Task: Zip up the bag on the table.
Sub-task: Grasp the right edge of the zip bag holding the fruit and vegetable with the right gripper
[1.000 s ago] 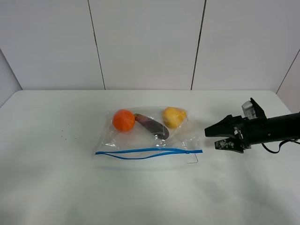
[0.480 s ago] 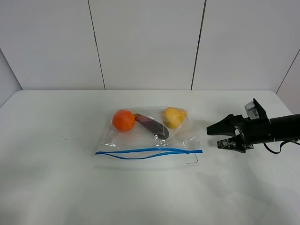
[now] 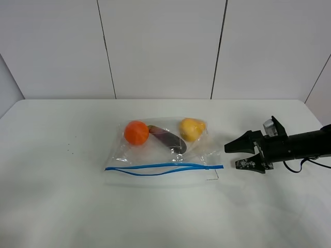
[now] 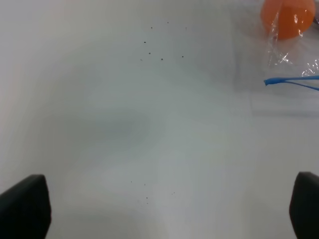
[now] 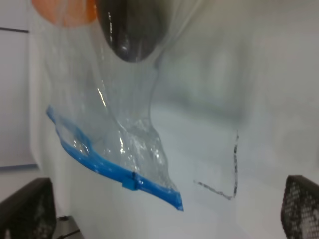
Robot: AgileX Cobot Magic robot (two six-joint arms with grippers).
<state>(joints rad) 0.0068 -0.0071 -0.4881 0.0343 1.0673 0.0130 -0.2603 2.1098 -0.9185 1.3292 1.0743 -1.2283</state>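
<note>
Clear plastic bag [image 3: 165,150] lay on the table [image 3: 62,206], long axis left-right, blue zipper strip [image 3: 164,167] along its near edge, gaping. Right gripper [image 3: 231,156], open, faced the strip's right end, probably to pinch it.

Left wrist: left gripper [image 4: 164,209] open, empty, well apart from the bag.

Right wrist: slider [image 5: 130,181] sat near that end.

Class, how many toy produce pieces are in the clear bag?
3, in the high view: an orange one left in the bag, a dark purple one in the middle, a yellow one right. Nothing more shows through.
</note>
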